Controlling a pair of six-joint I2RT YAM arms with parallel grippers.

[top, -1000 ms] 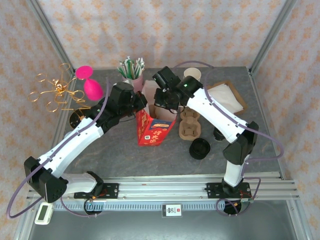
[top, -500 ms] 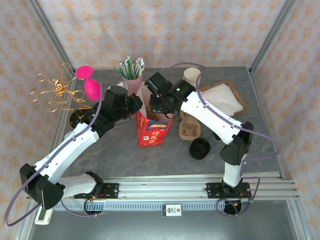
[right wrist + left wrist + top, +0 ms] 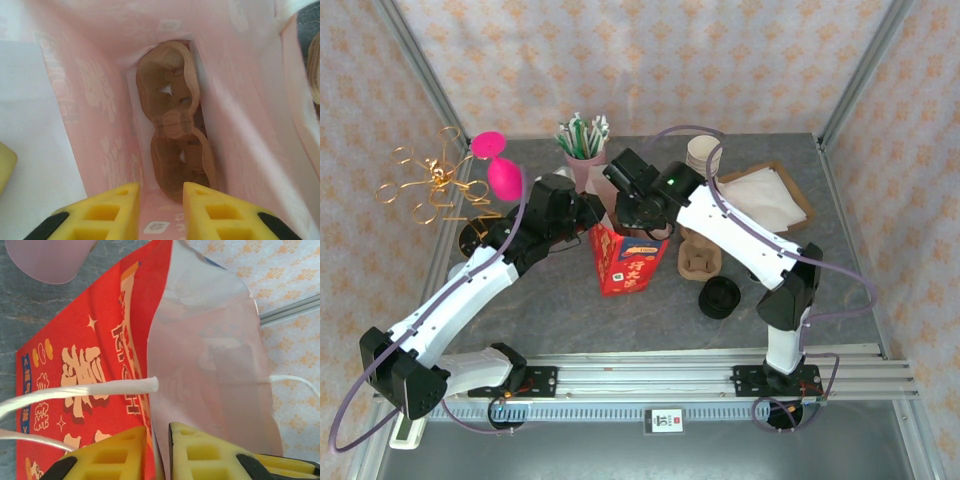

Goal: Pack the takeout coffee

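Note:
The red paper bag (image 3: pixel 628 264) stands in mid-table with its mouth up. My left gripper (image 3: pixel 159 450) is opening around the bag's left wall at the rim (image 3: pixel 200 365), next to a white handle (image 3: pixel 100 389). My right gripper (image 3: pixel 161 207) hangs open inside the bag's mouth (image 3: pixel 635 215), with nothing between its fingers. Below its tips, a brown two-cup carrier (image 3: pixel 175 145) lies deep in the bag against the pink inner wall. A second brown carrier (image 3: pixel 700 250) sits on the table right of the bag.
A black lid (image 3: pixel 720 297) lies in front of the loose carrier. Behind are stacked paper cups (image 3: pixel 703 152), a napkin tray (image 3: pixel 765 195), a pink straw cup (image 3: pixel 582 150), a pink vase (image 3: pixel 500 165) and a gold wire ornament (image 3: pixel 430 185).
My right arm has shifted slightly left, its gripper still at the bag's mouth. The bag stands in about the same place. The left gripper is loosening its hold.

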